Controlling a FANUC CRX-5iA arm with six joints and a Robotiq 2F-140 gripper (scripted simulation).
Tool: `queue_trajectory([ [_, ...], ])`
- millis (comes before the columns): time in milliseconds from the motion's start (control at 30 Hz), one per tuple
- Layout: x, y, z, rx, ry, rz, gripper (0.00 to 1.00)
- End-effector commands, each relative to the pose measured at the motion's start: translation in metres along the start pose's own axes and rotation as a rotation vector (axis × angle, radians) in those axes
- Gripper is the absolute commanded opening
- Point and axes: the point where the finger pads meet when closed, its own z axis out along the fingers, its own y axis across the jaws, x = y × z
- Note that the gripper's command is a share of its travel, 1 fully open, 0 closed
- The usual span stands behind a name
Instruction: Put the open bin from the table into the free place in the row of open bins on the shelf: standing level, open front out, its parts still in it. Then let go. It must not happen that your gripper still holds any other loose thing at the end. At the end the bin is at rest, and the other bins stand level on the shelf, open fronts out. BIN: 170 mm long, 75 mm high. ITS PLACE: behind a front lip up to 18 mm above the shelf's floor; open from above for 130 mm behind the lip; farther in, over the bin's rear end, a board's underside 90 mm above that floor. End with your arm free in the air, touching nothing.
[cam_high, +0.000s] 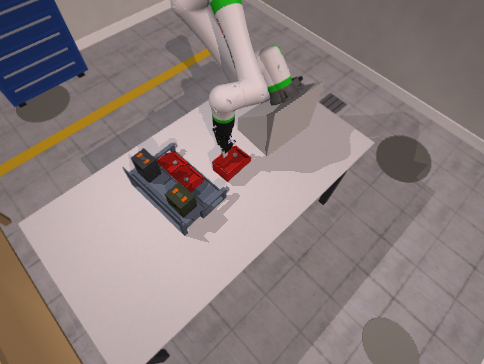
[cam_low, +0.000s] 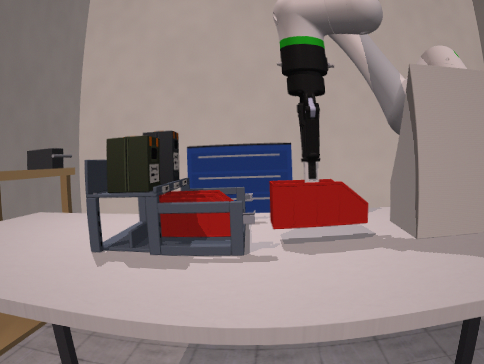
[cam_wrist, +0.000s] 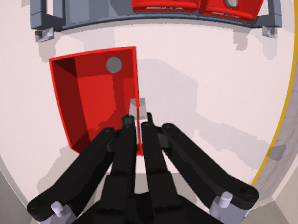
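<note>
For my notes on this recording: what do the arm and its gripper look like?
The arm is glossy white with rounded joint housings and bright green rings at the joints. A black wrist section follows the last green ring. The gripper is matte black, with slim linkage fingers and small silvery pins at the outer knuckles. No loose cables show.

Shelf (cam_wrist: 80, 3) top cut off by wrist view's edge; bin (cam_wrist: 100, 96) near corner hidden behind tool (cam_wrist: 139, 121)
</note>
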Motion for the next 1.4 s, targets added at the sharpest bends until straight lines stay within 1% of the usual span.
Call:
queue_trajectory([
  [0, 0.0, -0.004, 0.0, 0.0, 0.0, -0.001, 0.0],
  [500, -0.001, -0.014, 0.0, 0.0, 0.0, -0.004, 0.0],
  [1367, -0.001, -0.015, 0.0, 0.0, 0.0, -0.005, 0.0],
])
